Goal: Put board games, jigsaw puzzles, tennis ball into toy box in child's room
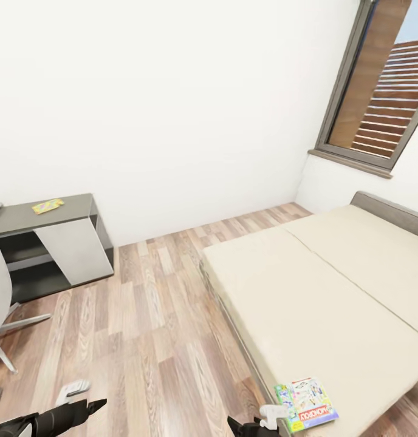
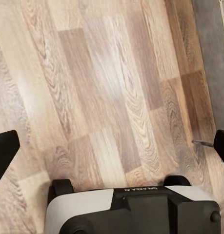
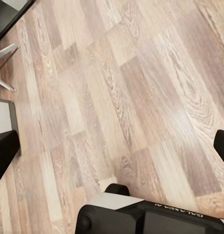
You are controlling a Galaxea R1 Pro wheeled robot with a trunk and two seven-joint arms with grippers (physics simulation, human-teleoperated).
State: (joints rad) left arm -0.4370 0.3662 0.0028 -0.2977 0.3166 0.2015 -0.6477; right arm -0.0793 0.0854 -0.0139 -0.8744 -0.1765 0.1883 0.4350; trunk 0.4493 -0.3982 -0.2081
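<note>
The Monopoly board game (image 1: 307,403) lay flat at the bed's (image 1: 330,303) near corner, just beside the right pincer (image 3: 112,146), which hung wide and empty above the floor (image 1: 142,328).

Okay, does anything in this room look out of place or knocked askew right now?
Nothing looks damaged or spilled. The Monopoly board game lies flat at the near corner of the bed, turned at an angle to the mattress edges. A small yellow jigsaw puzzle lies on the dark grey desk, also slightly skewed.
</note>
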